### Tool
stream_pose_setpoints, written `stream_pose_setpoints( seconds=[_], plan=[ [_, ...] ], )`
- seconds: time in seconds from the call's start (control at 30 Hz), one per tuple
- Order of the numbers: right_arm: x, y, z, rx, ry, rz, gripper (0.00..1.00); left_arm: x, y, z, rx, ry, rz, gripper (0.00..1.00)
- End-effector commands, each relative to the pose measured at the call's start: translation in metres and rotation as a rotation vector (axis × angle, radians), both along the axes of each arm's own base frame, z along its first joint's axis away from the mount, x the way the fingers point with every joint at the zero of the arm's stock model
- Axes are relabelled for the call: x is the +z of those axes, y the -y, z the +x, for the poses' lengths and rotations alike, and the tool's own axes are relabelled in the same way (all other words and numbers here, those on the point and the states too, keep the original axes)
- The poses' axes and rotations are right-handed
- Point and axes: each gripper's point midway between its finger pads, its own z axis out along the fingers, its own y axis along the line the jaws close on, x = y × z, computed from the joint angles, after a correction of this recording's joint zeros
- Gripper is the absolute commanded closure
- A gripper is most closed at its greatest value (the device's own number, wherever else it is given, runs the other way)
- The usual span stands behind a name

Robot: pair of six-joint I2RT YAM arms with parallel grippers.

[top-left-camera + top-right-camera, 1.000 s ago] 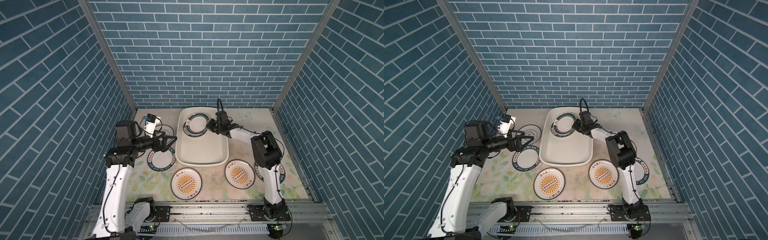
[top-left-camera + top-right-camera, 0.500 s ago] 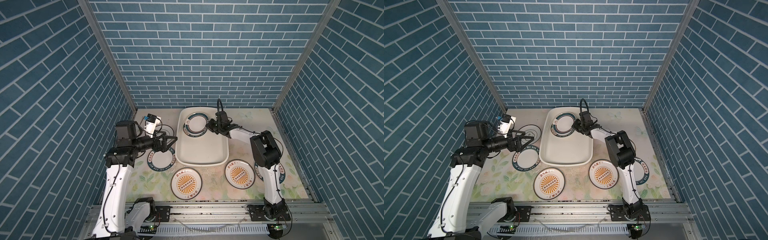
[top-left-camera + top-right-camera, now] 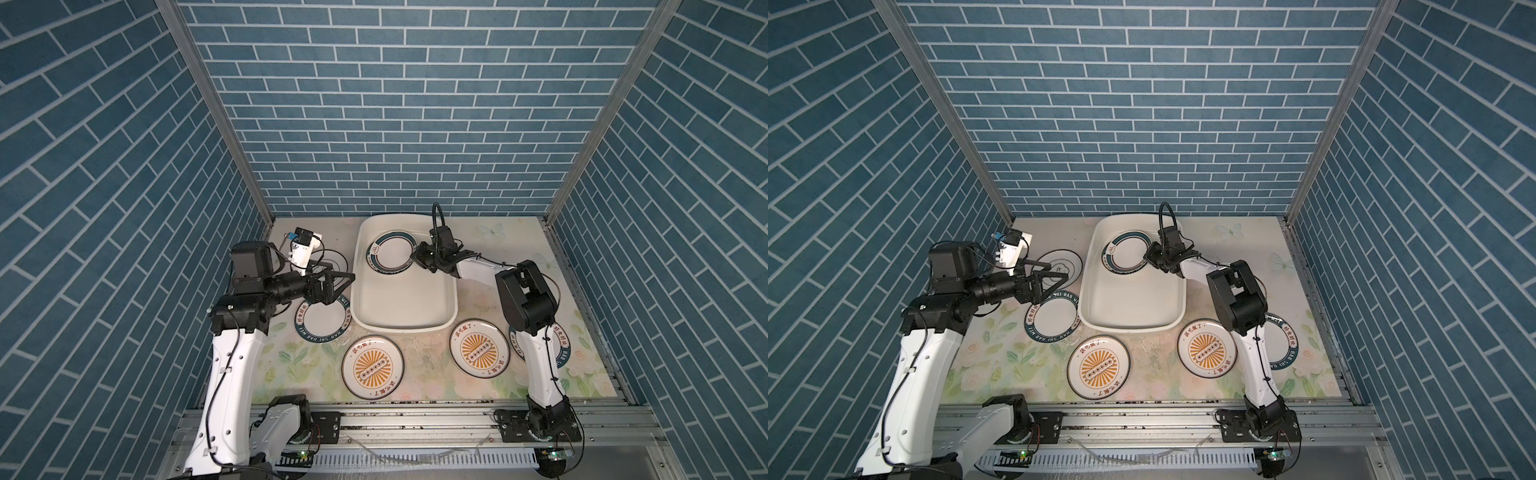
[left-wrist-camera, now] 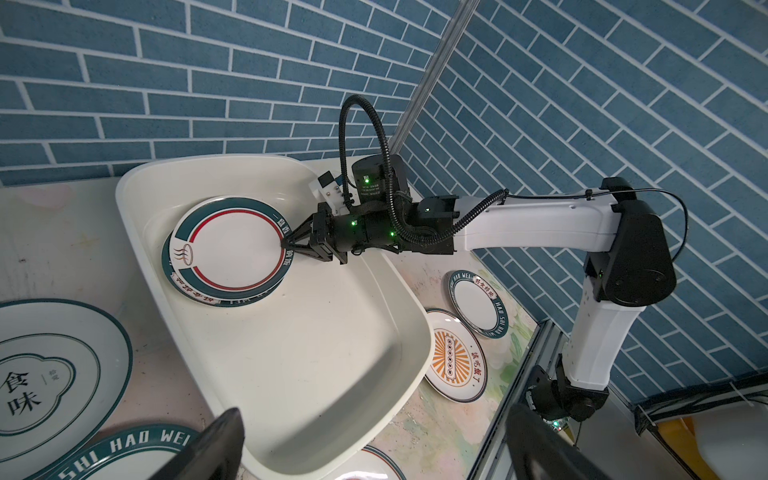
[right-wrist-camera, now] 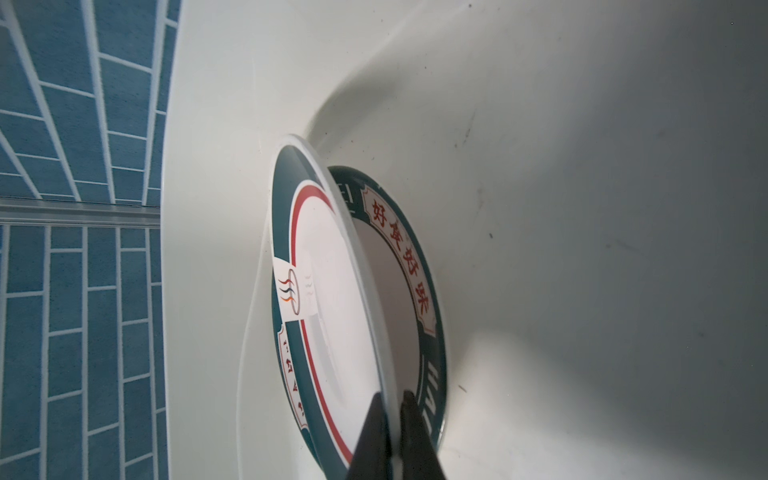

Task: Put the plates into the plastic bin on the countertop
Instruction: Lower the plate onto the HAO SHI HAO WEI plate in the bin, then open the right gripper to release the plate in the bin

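R gripper [image 4: 286, 245] is pinching rim of green-rim plate [image 4: 232, 245], holding it tilted over 2nd plate [image 5: 415, 266] inside bin [image 4: 332, 365]. L gripper [image 3: 344, 283] is hovering wide open; lettered plate [image 3: 323, 319] lying just under it on surface [image 3: 490, 237], bin right beside.

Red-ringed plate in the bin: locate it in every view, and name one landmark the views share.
In a top view: red-ringed plate, far end of the plastic bin.
In a top view: plate, same far end.
Left wrist: plate inside the bin, over another plate.
Right wrist: plate seen edge-on, between the jaws.
Shared landmark: right gripper, jaws shut on its rim.
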Motion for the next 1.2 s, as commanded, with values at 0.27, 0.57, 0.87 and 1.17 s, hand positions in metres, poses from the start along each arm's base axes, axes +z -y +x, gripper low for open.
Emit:
stream_pose_setpoints(
  seconds=[0.27, 0.57, 0.87, 1.17],
  plan=[
    [0.007, -0.006, 0.010, -0.006, 0.011, 0.034, 0.84, 0.008, 0.000, -0.001, -0.005, 0.020, -0.010, 0.01],
    [0.006, -0.004, 0.010, -0.006, 0.006, 0.032, 0.76, 0.007, 0.000, -0.002, -0.005, 0.019, -0.011, 0.00],
    [0.003, -0.002, 0.008, 0.003, -0.004, 0.012, 0.73, 0.008, 0.000, -0.002, -0.006, 0.025, -0.009, 0.00],
    [-0.001, -0.001, 0.004, 0.015, -0.017, 0.001, 0.71, 0.008, 0.000, -0.003, -0.005, 0.025, -0.010, 0.00]
  ],
)
